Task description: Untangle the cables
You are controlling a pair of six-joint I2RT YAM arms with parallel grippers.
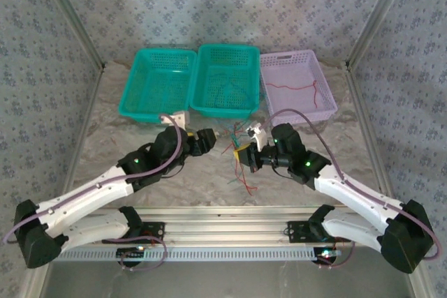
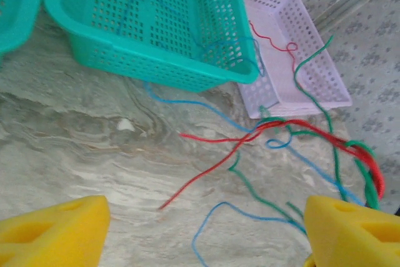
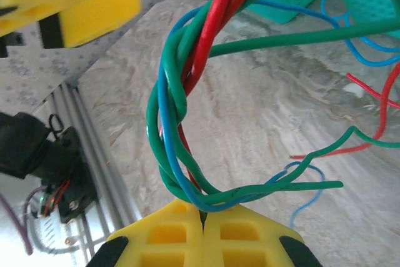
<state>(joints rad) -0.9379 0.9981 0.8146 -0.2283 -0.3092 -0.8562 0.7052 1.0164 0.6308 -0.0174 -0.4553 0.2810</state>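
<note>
The cables (image 3: 172, 98) are thin red, blue and green wires twisted into one bundle. My right gripper (image 3: 201, 214) is shut on that bundle, which rises from between its yellow fingertips. In the top view the right gripper (image 1: 244, 155) holds the tangle (image 1: 241, 172) above the table, in front of the baskets. My left gripper (image 1: 214, 144) is just left of it, open. In the left wrist view its yellow fingers (image 2: 53, 229) stand wide apart with only table and loose ends of a red cable (image 2: 209, 170), a blue cable (image 2: 215, 207) and a green cable (image 2: 265, 198) between them.
Three baskets line the back: a teal basket (image 1: 140, 78), a middle teal basket (image 1: 202, 75) with cables in it, and a lilac basket (image 1: 325, 99) holding a red cable (image 1: 297, 88). A metal rail (image 1: 223, 214) runs along the near edge.
</note>
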